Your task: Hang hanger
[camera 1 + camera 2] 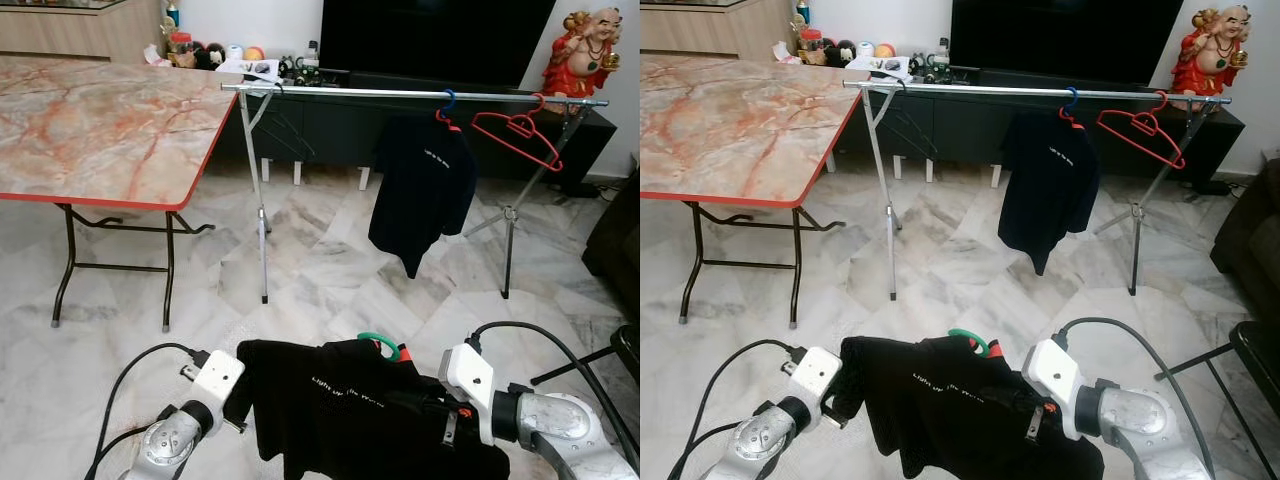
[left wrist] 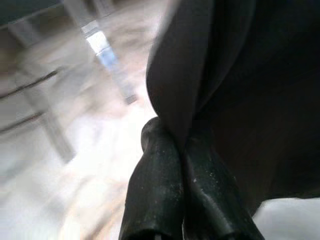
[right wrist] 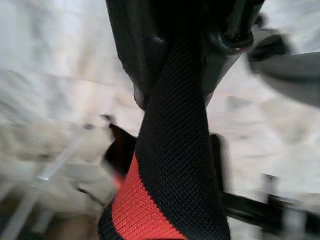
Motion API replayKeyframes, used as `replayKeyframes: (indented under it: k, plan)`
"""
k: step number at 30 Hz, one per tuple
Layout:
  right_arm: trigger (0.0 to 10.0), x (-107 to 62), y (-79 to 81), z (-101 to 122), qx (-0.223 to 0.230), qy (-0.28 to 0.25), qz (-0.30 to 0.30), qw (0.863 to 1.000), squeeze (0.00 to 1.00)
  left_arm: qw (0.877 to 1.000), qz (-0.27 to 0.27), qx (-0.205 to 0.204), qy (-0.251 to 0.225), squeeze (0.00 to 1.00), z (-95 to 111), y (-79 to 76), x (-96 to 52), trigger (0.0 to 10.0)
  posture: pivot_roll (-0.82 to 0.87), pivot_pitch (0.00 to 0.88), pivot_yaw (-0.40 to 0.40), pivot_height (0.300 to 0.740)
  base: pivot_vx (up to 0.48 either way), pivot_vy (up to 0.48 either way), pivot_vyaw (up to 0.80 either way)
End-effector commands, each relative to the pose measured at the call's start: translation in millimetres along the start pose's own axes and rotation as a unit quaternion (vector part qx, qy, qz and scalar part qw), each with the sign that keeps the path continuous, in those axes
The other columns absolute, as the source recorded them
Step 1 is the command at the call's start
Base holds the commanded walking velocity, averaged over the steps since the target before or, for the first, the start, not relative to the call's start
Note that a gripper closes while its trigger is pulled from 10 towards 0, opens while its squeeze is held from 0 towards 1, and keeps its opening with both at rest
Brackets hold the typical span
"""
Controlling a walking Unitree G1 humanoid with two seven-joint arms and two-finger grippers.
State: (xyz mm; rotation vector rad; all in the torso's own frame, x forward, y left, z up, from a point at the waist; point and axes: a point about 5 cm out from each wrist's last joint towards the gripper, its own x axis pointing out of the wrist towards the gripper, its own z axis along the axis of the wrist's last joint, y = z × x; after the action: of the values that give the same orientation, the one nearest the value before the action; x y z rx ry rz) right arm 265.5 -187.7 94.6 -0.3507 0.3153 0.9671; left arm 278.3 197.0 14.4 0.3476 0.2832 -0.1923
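I hold a black T-shirt (image 1: 350, 410) low in front of me, with a green hanger hook (image 1: 380, 343) sticking up from its collar. My left gripper (image 2: 177, 140) is shut on the shirt's left shoulder fabric. At the other shoulder, my right gripper (image 3: 190, 60) is shut on black cloth with a red patch. Further ahead stands a silver clothes rail (image 1: 400, 93). On it hang another black shirt (image 1: 425, 185) on a blue hanger (image 1: 447, 100) and a bare red hanger (image 1: 520, 135).
A marble-topped folding table (image 1: 90, 130) with a red edge stands at the left. The rail's legs (image 1: 262, 250) rest on the marble floor. A dark TV stand (image 1: 330, 125) and a red statue (image 1: 585, 50) are behind it; a dark sofa (image 1: 615, 240) is at right.
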Motion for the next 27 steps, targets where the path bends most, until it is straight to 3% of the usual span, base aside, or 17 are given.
replayKeyframes:
  k: [1,4,5,6,8,11,13,14,15,18,20,23,27]
  plan:
    - [10.0,-6.3,-19.6,-1.3,-0.014,0.014,-0.074,0.997,0.00,0.996,0.081,-0.023,0.031,0.00,-9.0,21.6,-3.5,0.0,0.04,0.047,-0.028,0.740,0.000,0.000,0.00]
    - [10.0,-9.1,-32.6,-4.8,-0.011,0.028,-0.128,0.991,0.00,0.985,0.149,-0.057,0.061,0.00,-17.7,38.0,-8.1,0.0,0.04,0.048,-0.029,0.740,0.000,0.000,0.00]
    - [10.0,-10.6,-40.1,-3.0,-0.015,0.025,-0.160,0.987,0.00,0.978,0.174,-0.065,0.093,0.00,-27.0,44.1,-12.4,0.0,0.04,0.049,-0.028,0.740,0.000,0.000,0.00]
    - [10.0,-10.6,-40.1,-3.0,-0.015,0.025,-0.160,0.987,0.00,0.978,0.174,-0.065,0.093,0.00,-27.0,44.1,-12.4,0.0,0.04,0.049,-0.028,0.740,0.000,0.000,0.00]
    - [10.0,-12.5,-51.7,2.0,-0.013,0.009,-0.212,0.977,0.00,0.974,0.165,-0.049,0.147,0.00,-41.4,41.3,-17.4,0.0,0.05,0.049,-0.027,0.740,0.000,0.000,0.00]
    - [10.0,-15.3,-63.8,9.2,-0.015,-0.017,-0.270,0.963,0.00,0.975,0.103,-0.049,0.192,0.00,-53.1,26.0,-19.4,0.0,0.05,0.050,-0.027,0.740,0.000,0.000,0.00]
    - [10.0,-18.0,-71.4,14.3,-0.008,-0.038,-0.306,0.951,0.00,0.979,0.024,-0.015,0.203,0.00,-56.2,9.7,-19.7,0.0,0.05,0.051,-0.028,0.740,0.000,0.000,0.00]
    - [10.0,-19.3,-75.1,16.3,-0.002,-0.048,-0.324,0.945,0.00,0.976,-0.049,0.011,0.214,0.00,-59.8,-4.9,-22.0,0.0,0.05,0.051,-0.029,0.740,0.000,0.000,0.00]
    - [10.0,-19.1,-77.7,18.6,0.013,-0.065,-0.336,0.939,0.00,0.963,-0.138,0.046,0.225,0.00,-63.6,-22.4,-26.5,0.0,0.05,0.051,-0.029,0.740,0.000,0.000,0.00]
    - [10.0,-15.0,-75.3,19.8,0.028,-0.081,-0.324,0.942,0.00,0.956,-0.183,0.063,0.221,0.00,-62.2,-31.5,-27.8,0.0,0.05,0.051,-0.030,0.740,0.000,0.000,0.00]
    - [10.0,-7.0,-65.1,14.9,0.015,-0.068,-0.285,0.956,0.00,0.961,-0.202,0.050,0.181,0.00,-49.3,-35.8,-22.2,0.0,0.05,0.051,-0.033,0.740,0.000,0.000,0.00]
    - [10.0,-2.5,-59.3,9.8,0.005,-0.057,-0.270,0.961,0.00,0.962,-0.213,0.042,0.164,0.00,-40.4,-35.2,-17.9,0.0,0.05,0.052,-0.034,0.740,0.000,0.000,0.00]
    - [10.0,1.6,-58.0,5.8,0.024,-0.058,-0.268,0.961,0.00,0.943,-0.301,0.010,0.143,0.00,-30.8,-41.1,-23.1,0.0,0.05,0.054,-0.033,0.740,0.000,0.000,0.00]
